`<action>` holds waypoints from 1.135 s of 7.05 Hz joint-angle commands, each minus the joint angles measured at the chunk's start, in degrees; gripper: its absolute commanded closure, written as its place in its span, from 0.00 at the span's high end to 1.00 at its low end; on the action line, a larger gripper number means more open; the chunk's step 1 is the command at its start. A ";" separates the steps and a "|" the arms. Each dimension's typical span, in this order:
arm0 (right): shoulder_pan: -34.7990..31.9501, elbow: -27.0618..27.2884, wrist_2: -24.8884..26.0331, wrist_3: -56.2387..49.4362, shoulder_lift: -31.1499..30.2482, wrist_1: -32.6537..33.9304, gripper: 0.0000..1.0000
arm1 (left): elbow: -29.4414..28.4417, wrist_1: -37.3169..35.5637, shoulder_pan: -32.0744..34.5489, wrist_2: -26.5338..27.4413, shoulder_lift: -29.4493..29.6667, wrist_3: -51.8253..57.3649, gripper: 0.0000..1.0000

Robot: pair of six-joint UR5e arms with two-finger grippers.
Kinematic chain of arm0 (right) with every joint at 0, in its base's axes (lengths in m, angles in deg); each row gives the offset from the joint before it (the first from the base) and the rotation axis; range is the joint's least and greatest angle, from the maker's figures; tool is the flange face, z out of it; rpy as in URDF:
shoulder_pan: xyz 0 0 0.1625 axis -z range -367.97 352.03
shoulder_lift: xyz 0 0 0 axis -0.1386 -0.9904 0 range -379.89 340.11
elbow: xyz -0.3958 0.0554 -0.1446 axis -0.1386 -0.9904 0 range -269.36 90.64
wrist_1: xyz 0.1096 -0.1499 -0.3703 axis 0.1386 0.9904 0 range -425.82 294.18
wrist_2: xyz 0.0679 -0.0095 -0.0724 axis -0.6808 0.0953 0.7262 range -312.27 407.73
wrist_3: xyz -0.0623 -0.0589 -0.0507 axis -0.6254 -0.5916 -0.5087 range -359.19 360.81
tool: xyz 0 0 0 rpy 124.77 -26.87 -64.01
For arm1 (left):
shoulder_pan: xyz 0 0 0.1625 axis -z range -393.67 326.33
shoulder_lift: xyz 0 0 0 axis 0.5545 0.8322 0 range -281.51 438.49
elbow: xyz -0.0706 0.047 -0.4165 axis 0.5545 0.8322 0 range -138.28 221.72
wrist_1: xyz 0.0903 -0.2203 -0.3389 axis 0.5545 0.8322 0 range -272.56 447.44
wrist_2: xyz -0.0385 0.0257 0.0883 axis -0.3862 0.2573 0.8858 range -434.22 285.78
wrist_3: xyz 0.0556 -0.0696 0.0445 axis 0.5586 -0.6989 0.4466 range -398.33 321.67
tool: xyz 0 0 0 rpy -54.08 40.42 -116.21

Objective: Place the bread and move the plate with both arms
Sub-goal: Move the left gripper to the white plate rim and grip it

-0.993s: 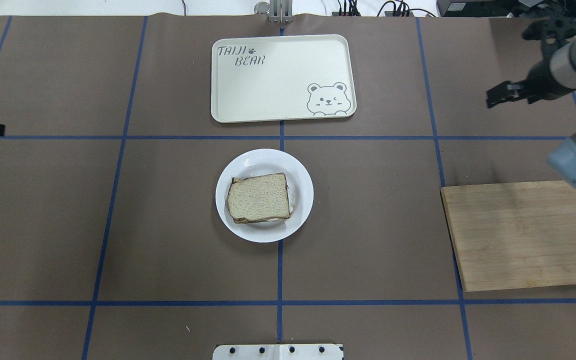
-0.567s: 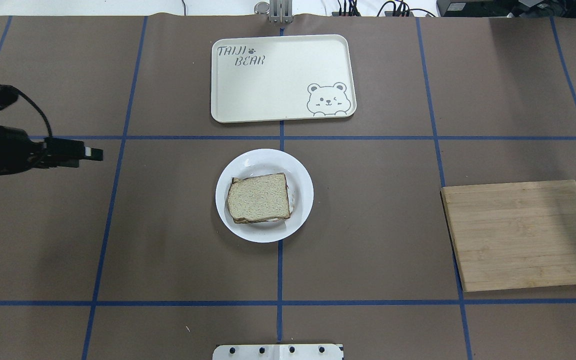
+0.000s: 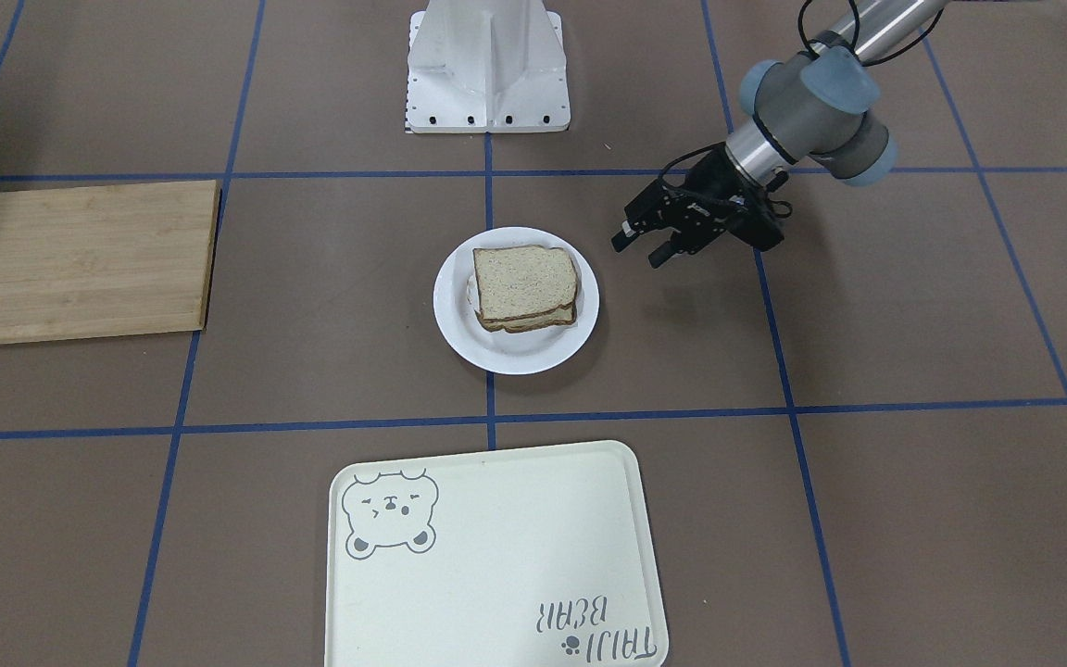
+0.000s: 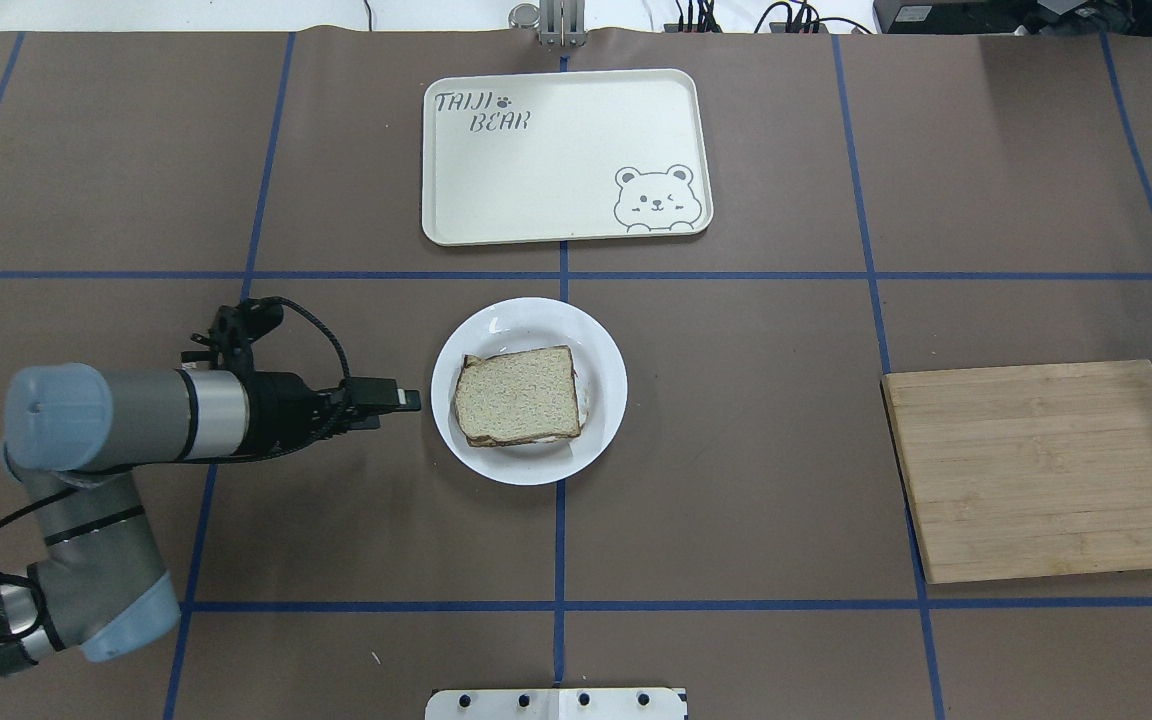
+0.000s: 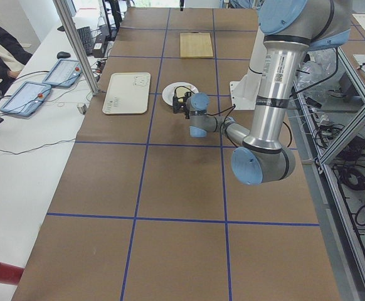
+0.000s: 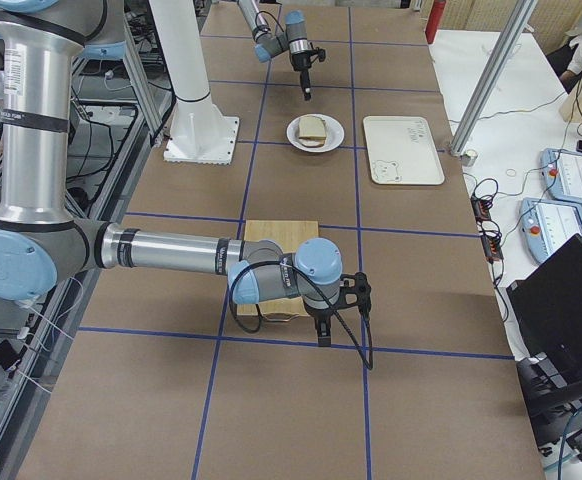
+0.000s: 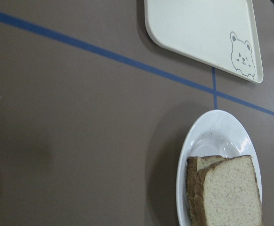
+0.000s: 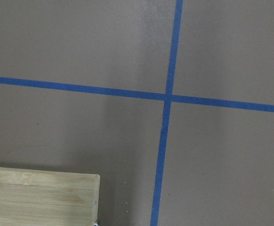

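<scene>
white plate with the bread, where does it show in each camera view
Front-facing: plate, dead centre.
Overhead: plate, centre.
Exterior left: plate, far, upper middle.
Exterior right: plate, far, upper middle.
Left wrist: plate, bottom right, cut off.
Right wrist: not in view.
Landmark: the bear tray lies beside the plate, on the side away from the robot, wherever the plate shows.

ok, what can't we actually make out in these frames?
Whatever lies between the stacked tan bread slices on the round white plate: covered by the top slice.
Right black two-finger gripper: out of view in front-facing and overhead.
Left black gripper: exact height over the brown table unclear; overhead shows it edge-on.
</scene>
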 commanded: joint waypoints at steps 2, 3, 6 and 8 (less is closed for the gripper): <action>-0.20 0.06 0.06 -0.05 -0.14 -0.12 1.00 | -7.91 6.71 -2.06 1.69 5.28 -2.46 0.51; -0.20 0.06 0.06 -0.05 -0.06 -0.12 1.00 | -8.29 7.18 -1.98 1.60 4.94 -2.46 0.51; -0.20 0.06 0.15 -0.05 0.03 -0.29 1.00 | -8.29 7.10 -1.19 1.60 4.67 -2.37 0.51; -0.20 0.06 0.15 -0.05 -0.05 -0.38 1.00 | -10.21 7.01 -1.71 2.04 5.46 -2.55 0.40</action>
